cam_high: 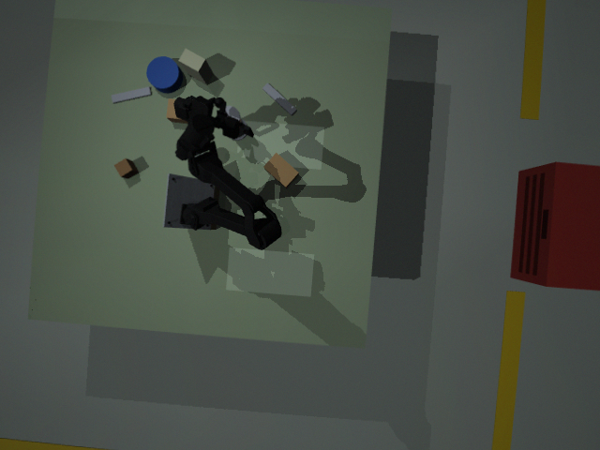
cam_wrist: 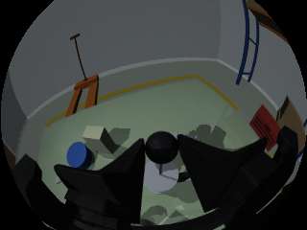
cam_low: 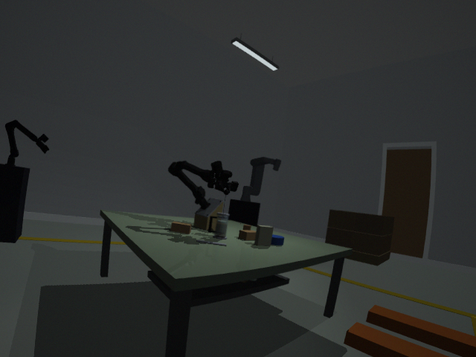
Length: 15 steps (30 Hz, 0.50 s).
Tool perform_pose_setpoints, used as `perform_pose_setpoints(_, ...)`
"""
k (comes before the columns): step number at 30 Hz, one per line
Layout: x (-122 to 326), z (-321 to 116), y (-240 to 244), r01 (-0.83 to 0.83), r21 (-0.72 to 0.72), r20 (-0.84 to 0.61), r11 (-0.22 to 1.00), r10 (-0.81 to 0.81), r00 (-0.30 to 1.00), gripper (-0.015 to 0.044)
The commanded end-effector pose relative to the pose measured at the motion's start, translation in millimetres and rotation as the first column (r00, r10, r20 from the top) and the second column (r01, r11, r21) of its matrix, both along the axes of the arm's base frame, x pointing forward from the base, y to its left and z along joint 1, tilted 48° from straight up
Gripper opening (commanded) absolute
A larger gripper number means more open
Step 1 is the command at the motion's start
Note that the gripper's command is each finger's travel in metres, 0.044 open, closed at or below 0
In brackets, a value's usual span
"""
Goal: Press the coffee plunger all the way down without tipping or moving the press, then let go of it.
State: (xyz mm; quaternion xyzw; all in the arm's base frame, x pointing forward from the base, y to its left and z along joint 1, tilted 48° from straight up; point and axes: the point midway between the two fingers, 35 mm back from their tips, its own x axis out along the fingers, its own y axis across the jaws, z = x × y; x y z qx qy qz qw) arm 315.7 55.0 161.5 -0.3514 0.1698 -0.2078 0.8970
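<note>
Green table (cam_high: 97, 251) carries everything; black arm (cam_high: 232, 193) rises from a dark base plate (cam_high: 179, 193) near the table's middle & reaches toward the far side.

Coffee press (cam_low: 222, 224) stands upright near the table's centre, just beside the arm's base in ext. view: pale, translucent cylinder w/ a thin rod (cam_low: 224, 203) running straight up out of its lid. Rod ends in a round black knob (cam_wrist: 160, 148), which fills the gap between the two fingers in wrist view. From the top, only a sliver of the press's pale body (cam_high: 233, 113) shows under the wrist.

Gripper (cam_wrist: 160, 153) hangs directly over the press, pointed down, clamped on the knob, fingers pressing in from both sides.

Around it: blue cylinder (cam_high: 164, 73) & cream block (cam_high: 193, 63) touching or nearly so; tan box (cam_high: 280, 169) near the arm's forearm; small tan cube (cam_high: 125, 167) well apart; two grey flat bars (cam_high: 130, 94) (cam_high: 279, 97) lying flat on either side.
</note>
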Motion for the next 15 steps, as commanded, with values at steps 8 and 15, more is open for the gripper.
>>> perform_pose_setpoints(8,4,-11,-8,-0.001,0.000,-0.006,1.000,0.001,1.000,0.0128)
perform_pose_setpoints(15,7,-20,-15,-0.001,0.002,-0.008,1.000,0.001,1.000,0.0128)
